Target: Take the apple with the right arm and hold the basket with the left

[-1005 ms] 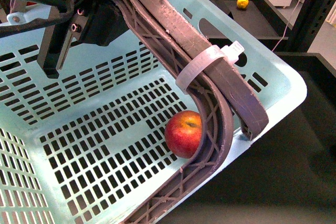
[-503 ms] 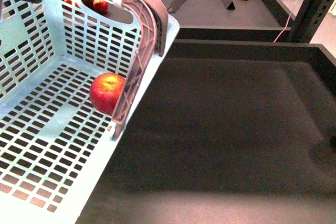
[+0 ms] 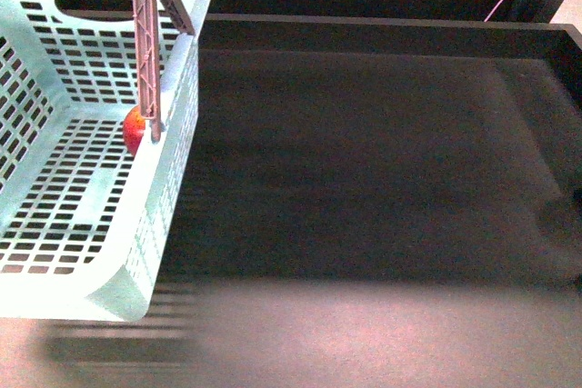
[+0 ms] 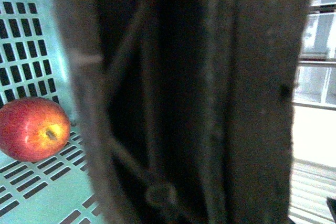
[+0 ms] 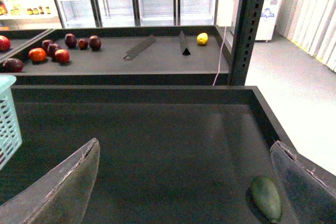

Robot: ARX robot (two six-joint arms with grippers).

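The pale mint-blue basket (image 3: 91,179) hangs at the left of the front view, its brown-mauve handles (image 3: 150,34) raised. The red apple (image 3: 135,126) lies inside it against the right wall, partly behind a handle. In the left wrist view the apple (image 4: 32,128) rests on the slotted floor beside the dark handle (image 4: 210,98), which fills the frame; my left gripper is shut on that handle and its fingers are hidden. My right gripper (image 5: 189,182) is open and empty above the dark tray, far from the basket (image 5: 8,119). It does not show in the front view.
A big black tray (image 3: 382,152) with raised edges spans the front view. A green avocado-like fruit (image 5: 266,198) lies in it near my right fingertip (image 5: 304,182). On the far shelf sit several dark red fruits (image 5: 52,51) and a yellow lemon (image 5: 202,38); a black upright post (image 5: 247,24) stands beside it, at its right end.
The basket has swung left and away in the front view, with the apple still inside by the handle. The far shelf has slid up, nearly out of frame.
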